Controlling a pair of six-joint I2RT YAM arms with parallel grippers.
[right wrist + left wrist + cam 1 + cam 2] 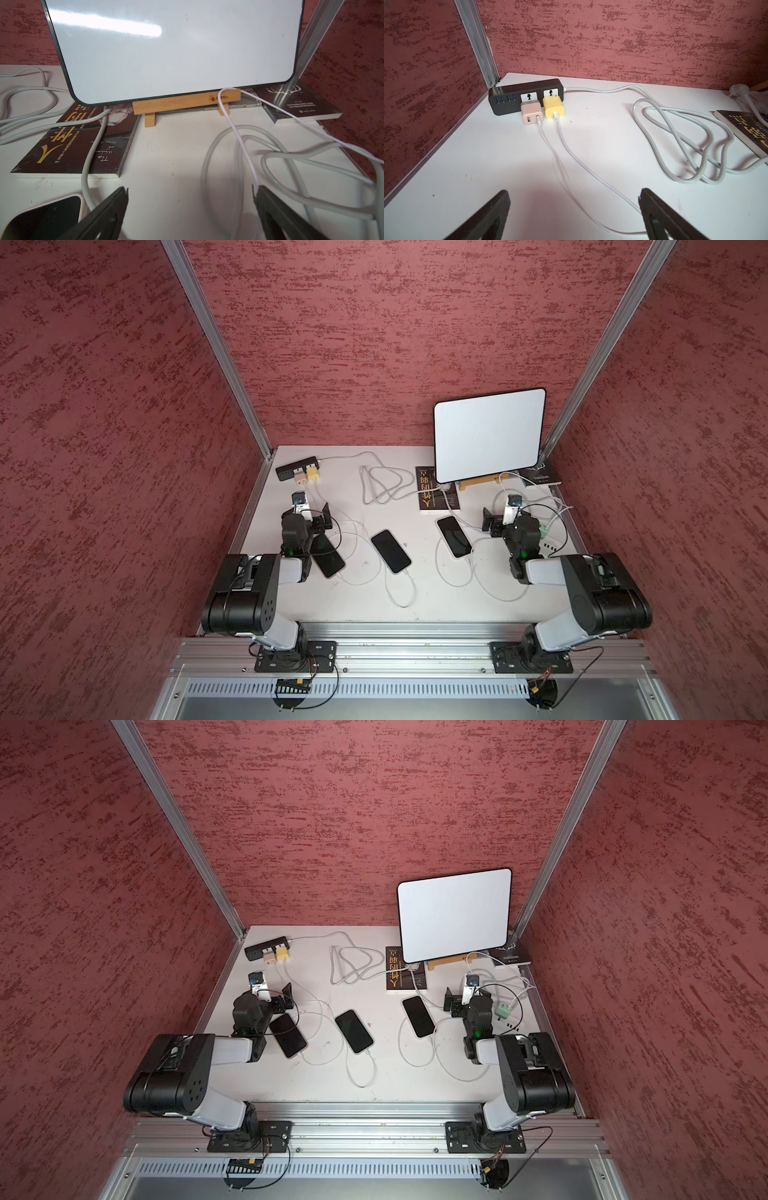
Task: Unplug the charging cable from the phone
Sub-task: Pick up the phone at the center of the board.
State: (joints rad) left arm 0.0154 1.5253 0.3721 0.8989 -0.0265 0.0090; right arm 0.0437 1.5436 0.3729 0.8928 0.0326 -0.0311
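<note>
Hiding 1 phone (pixel 330 560) partly, it seems: left arm (pixel 296 531).

We see red mottled walls (pixel 374 344) on three sides, aluminium corner posts (pixel 216 344), white tabletop (pixel 324 605).

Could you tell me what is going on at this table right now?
A two-arm robot is set to unplug a phone's charging cable, but nothing is being handled yet. Three phones lie face up on the white table: the left phone, the middle phone and the right phone. Each seems to have a white cable at its near end. The left end effector and the right end effector are both open and empty.
</note>
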